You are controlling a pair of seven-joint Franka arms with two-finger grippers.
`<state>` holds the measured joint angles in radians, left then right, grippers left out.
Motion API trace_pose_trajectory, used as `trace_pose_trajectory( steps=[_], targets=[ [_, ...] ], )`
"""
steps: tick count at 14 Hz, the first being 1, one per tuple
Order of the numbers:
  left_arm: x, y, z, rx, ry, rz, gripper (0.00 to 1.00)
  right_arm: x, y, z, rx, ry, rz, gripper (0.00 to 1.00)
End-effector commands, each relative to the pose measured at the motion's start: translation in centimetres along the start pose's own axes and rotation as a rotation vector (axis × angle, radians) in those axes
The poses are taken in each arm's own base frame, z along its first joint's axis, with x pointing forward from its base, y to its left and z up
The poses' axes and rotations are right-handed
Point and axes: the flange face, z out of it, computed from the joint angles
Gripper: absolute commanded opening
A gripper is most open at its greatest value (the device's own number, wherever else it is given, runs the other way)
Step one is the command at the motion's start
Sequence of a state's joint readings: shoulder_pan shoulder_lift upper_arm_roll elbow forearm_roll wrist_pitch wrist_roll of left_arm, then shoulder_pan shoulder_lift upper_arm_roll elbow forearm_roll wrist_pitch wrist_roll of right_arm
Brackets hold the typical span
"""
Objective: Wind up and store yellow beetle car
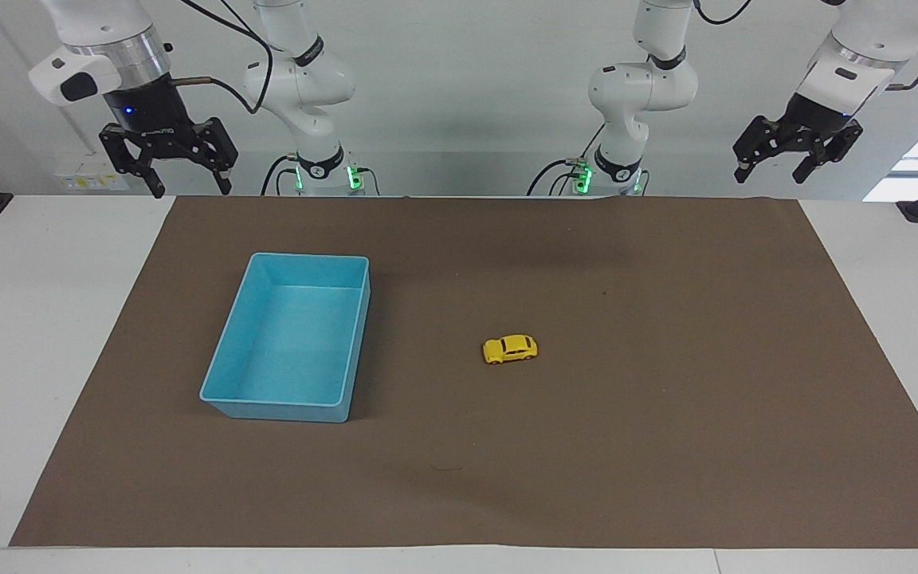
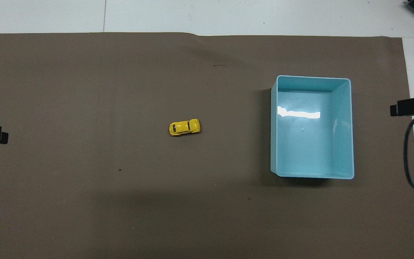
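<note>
Both my grippers hang spread and empty, left gripper slightly closer than right gripper to the yellow beetle car, which lies crosswise mid-mat beside the light blue bin, toward my left arm's end.

I see a white table with a big brown mat spread flat over most of it. On the mat sits a light blue bin, toward the right arm's end. A little yellow beetle car stands on its wheels near the mat's middle, well apart from the bin.
</note>
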<state>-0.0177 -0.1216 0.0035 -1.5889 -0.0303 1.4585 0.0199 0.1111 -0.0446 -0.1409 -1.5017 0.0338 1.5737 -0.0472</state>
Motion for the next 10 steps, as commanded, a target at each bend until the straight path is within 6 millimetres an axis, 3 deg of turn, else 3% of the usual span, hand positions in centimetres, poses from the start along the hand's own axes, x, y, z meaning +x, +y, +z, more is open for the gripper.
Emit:
trace_pose_trajectory(
  steps=[1,10],
  targets=[
    [-0.91,-0.23,-0.26,-0.011,-0.005,-0.002,1.00,-0.59,0.27,-0.13,0.006,-0.009,0.017,1.00],
    [-0.87,0.22,-0.22,-0.011,-0.006,-0.005,1.00,-0.73,0.33,-0.27,0.002,-0.011,0.011,1.00]
  ],
)
